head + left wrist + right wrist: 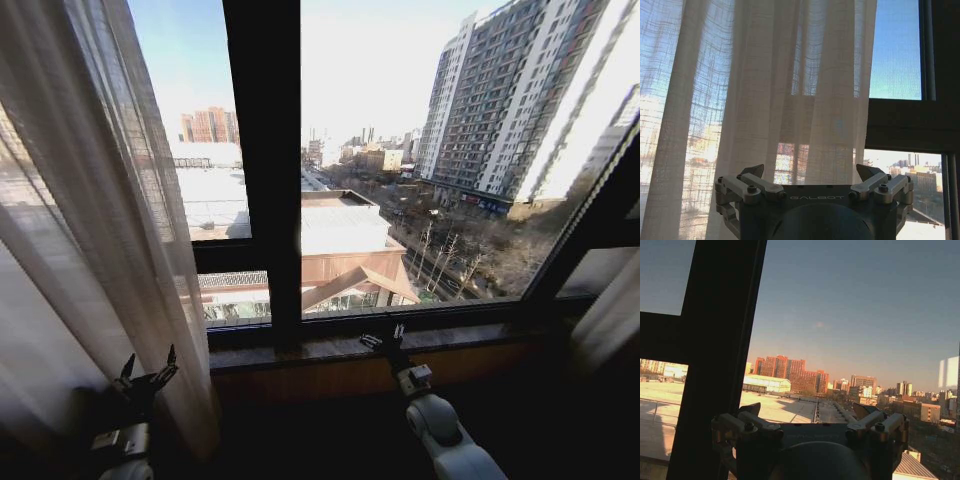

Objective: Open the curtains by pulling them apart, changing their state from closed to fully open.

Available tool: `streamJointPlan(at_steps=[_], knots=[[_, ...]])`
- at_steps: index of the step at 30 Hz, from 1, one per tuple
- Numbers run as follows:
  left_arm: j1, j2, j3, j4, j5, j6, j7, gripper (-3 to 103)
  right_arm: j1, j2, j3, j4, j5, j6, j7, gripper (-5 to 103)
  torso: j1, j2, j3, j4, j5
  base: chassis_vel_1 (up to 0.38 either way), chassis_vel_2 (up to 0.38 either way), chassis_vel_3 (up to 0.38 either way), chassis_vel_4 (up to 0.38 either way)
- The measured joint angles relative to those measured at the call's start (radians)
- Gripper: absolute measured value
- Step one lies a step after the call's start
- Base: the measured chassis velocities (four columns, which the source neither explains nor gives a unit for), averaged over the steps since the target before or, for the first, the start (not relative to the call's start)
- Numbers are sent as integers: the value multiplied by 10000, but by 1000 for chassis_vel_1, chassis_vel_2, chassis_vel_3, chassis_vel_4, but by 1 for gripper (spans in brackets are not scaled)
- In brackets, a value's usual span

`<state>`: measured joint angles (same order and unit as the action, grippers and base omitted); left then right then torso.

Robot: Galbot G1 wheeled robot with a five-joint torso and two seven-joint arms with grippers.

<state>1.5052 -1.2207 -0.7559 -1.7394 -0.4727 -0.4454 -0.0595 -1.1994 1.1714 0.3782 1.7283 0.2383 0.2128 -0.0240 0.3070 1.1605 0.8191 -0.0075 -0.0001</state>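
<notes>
Nearest my head camera are the two arms, low in the frame. On my left, the left end effector [147, 378] sits with its dark fingers spread and nothing between them, just beside the lower folds of the sheer cream-white pleated curtain panel [90, 230]. From the left wrist camera the same end effector [810, 175] faces the fabric [765, 100] squarely, jaws apart and not pinching cloth; whether a fingertip brushes the fabric I cannot tell. I judge it is placed there because that panel is the one within its reach.

That left panel is gathered toward the left side of the large dark-framed window [262, 150], leaving the centre glass bare. A second strip of pale curtain fabric [610, 320] hangs at the far right edge, bunched beside the frame.

The right end effector [384, 338] is extended on its white arm toward the dark stone windowsill [300, 352], close above it. The right wrist camera shows this end effector [807, 415] with fingers spread, empty, facing open glass and the vertical frame bar [715, 355].

In my judgement the curtains stand largely parted, and the task looks near completion.
</notes>
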Motion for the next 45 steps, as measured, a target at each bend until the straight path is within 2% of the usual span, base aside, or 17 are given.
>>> streamJointPlan(at_steps=[45], knots=[[0, 0, 0, 0, 0, 0, 0, 100, 1, 0, -1, 0, 0, 0, 0, 100, 0, 0, 0, 0, 0, 0, 0, 0, 0]])
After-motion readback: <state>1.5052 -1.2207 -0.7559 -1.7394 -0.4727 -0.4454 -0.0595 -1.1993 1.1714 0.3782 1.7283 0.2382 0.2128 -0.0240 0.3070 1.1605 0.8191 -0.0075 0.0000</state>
